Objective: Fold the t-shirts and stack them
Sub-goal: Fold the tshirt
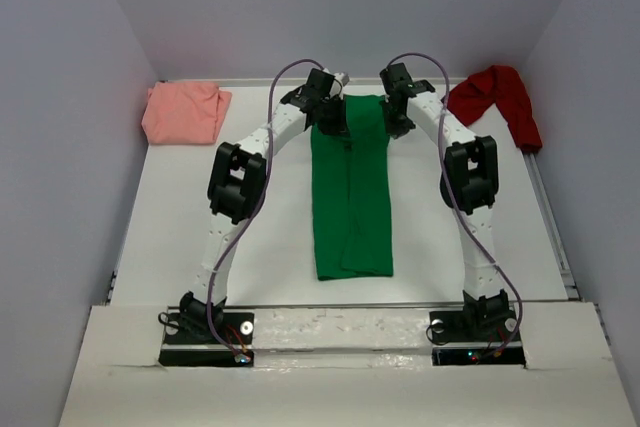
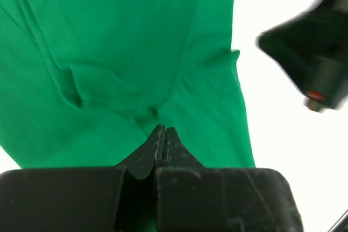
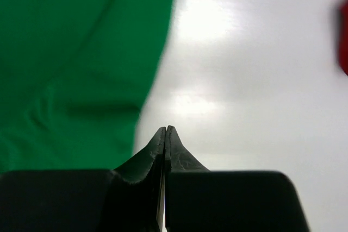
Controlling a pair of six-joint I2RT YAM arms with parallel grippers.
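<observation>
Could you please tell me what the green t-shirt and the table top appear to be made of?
The green t-shirt looks like soft matte cloth, probably cotton jersey: it creases and folds limply without shine. The table top looks smooth, white and hard, perhaps laminate or painted board: soft glare patches show in the right wrist view.
</observation>
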